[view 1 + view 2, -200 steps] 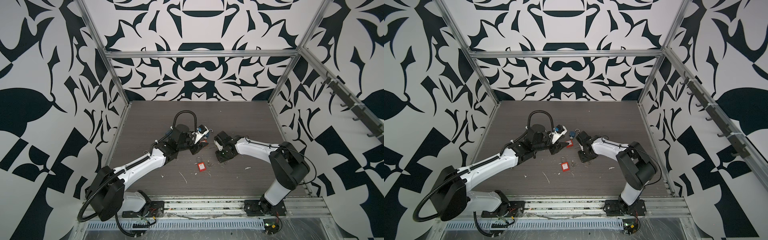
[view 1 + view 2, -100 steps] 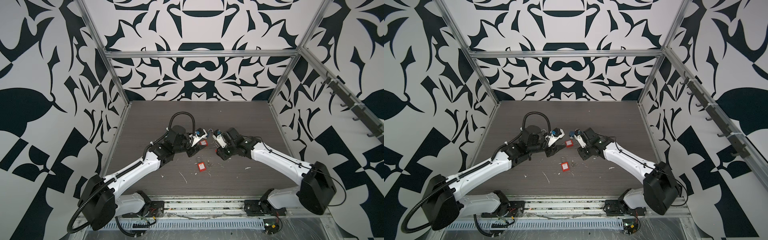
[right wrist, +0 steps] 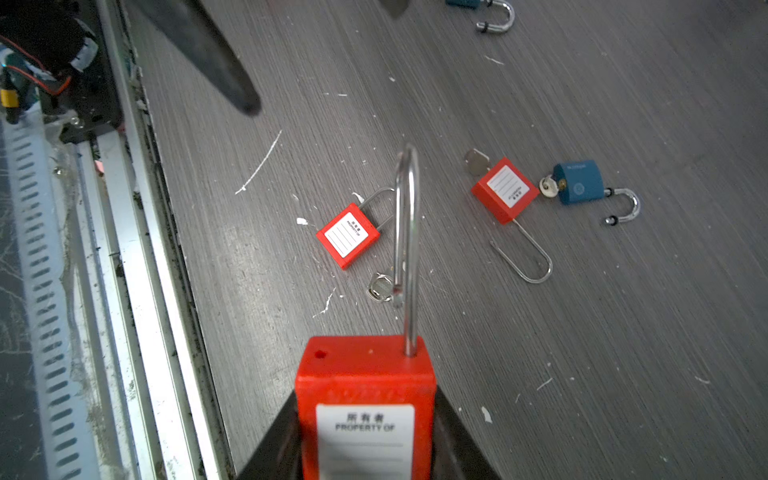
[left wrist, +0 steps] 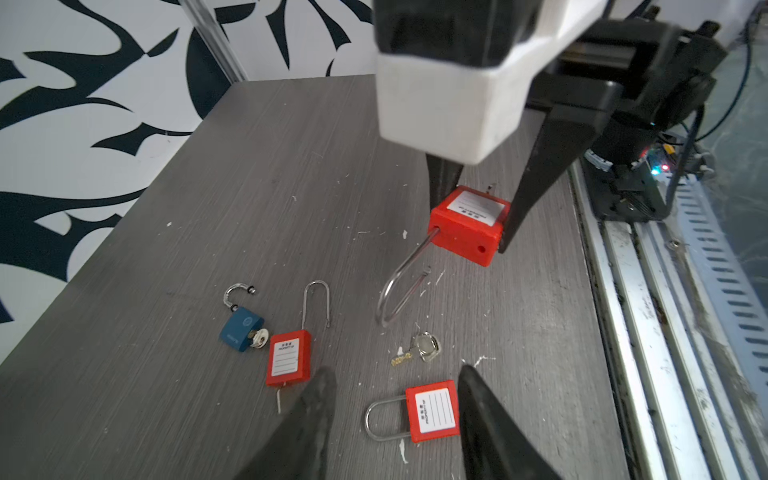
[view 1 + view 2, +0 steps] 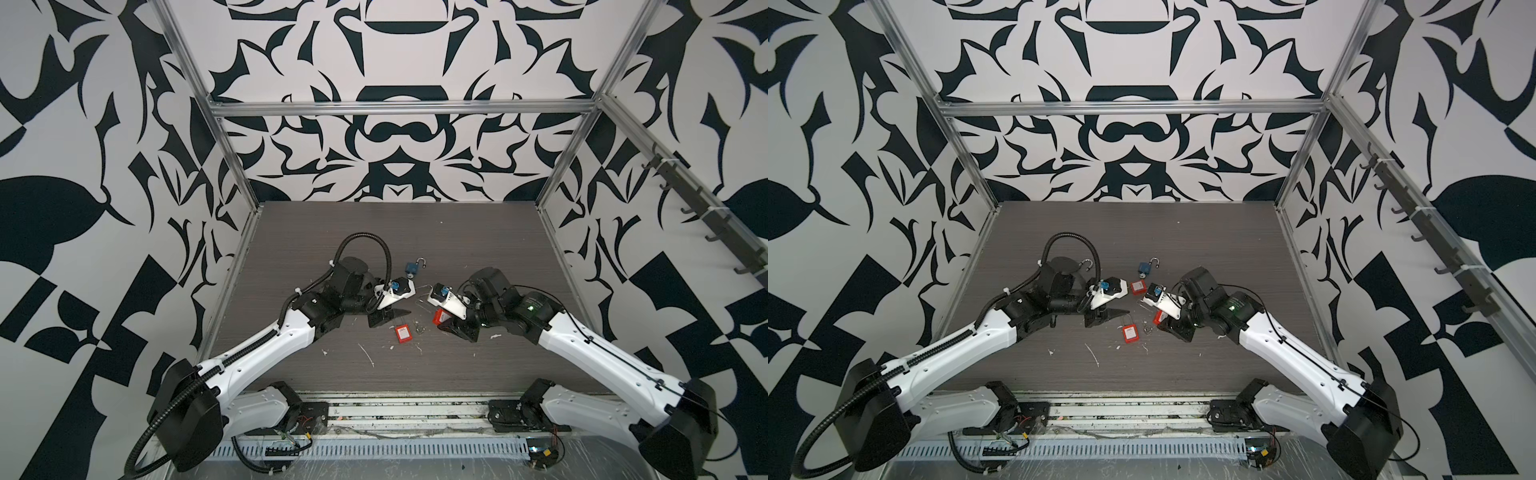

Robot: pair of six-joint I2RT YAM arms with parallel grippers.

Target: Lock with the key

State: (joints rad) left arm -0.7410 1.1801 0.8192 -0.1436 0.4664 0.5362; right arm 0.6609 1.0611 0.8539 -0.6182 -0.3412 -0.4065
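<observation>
two pincers face each other just below the middle of both top views. the right pincer (image 4: 472, 224) is clamped on the body of a red lock (image 3: 365, 374), a finger on each side, with the body lifted off the counter (image 3: 582, 332). the shackle (image 3: 409, 249) is long and stands open: one leg sits in the body, the other is out, and its hole shows bare beside it. whether the shackle's bend touches the counter i cannot tell. the left pincer (image 4: 397, 370) is partly open and grips nothing; its tips hover above the counter, apart from everything on it. beneath its tips lies a short lock (image 4: 432, 409), red, shackle shut. just beside that, between the two pincers, the key (image 4: 424, 346) lies loose and flat on a ring, near the held shackle's bend; in both top views it sits just below centre frame. higher in the frame a third lock (image 5: 1138, 286), red with a long shackle, lies flat with a key head at its base. just beside it is a blue lock (image 5: 1145, 269), shackle swung open, a key in its base. a second blue lock (image 3: 465, 3) lies farther off, mostly cut from view.
</observation>
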